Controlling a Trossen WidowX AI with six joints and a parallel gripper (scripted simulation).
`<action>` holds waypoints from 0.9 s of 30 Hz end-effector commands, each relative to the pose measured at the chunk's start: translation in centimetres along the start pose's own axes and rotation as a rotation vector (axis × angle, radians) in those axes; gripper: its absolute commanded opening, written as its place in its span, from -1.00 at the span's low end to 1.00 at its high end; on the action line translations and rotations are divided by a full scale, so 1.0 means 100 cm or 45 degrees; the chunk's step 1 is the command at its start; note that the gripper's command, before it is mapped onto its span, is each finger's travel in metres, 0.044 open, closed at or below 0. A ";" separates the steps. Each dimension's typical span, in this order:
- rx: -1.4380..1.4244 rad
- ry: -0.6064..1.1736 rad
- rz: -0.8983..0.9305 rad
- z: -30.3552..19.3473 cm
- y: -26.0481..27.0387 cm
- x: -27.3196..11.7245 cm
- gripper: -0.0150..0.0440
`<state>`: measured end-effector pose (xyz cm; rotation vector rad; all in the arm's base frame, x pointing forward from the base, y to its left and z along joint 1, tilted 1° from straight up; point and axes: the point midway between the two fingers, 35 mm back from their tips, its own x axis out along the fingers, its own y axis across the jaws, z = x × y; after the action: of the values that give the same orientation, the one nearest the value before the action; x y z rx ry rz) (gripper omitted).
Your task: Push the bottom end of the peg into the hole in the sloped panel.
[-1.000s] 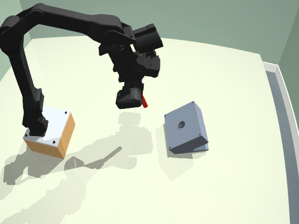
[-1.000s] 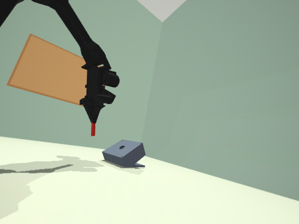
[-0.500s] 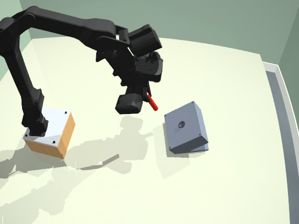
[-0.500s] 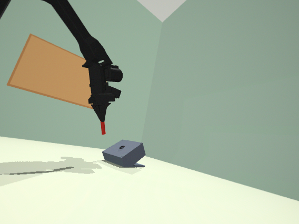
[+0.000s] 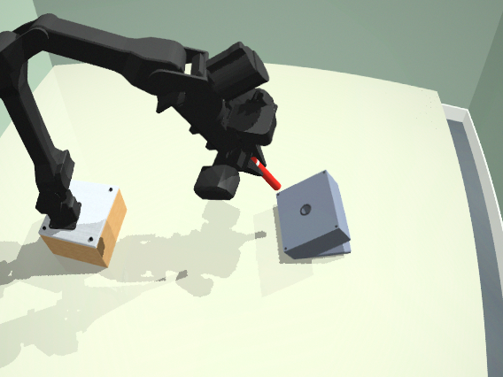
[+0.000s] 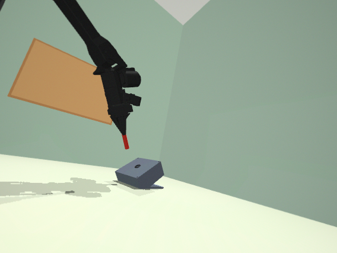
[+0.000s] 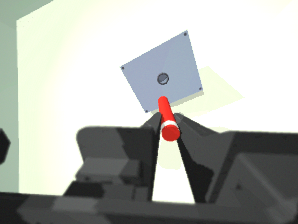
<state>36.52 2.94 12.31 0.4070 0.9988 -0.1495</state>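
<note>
A round red peg with a white band near its top end is held in the air, tilted, its free end pointing down toward the panel. My gripper is shut on the peg near its banded end. The blue-grey sloped panel stands on the table with a round hole in its face. The peg's lower end is above the panel, clear of its face and outside the hole. In the wrist view it appears just below the hole.
The arm's base stands on a wooden block with a white top at the left in the top view. An orange-brown board shows behind the arm in the exterior view. Small dark screw heads mark the panel's corners. Green walls stand behind the table.
</note>
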 end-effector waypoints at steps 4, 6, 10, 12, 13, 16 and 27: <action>0.025 -0.023 0.004 0.005 -0.001 0.008 -0.49; 0.030 -0.028 0.005 0.006 -0.001 0.011 -0.49; 0.040 -0.038 0.008 0.008 -0.002 0.017 -0.49; 0.045 -0.043 0.009 0.009 -0.002 0.020 -0.49; 0.048 -0.045 0.010 0.010 -0.002 0.022 -0.49; 0.056 -0.053 0.012 0.011 -0.003 0.026 -0.49; 0.066 -0.078 0.019 0.014 -0.005 0.038 -0.49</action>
<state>39.35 2.29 9.90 0.4550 0.9402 -0.1721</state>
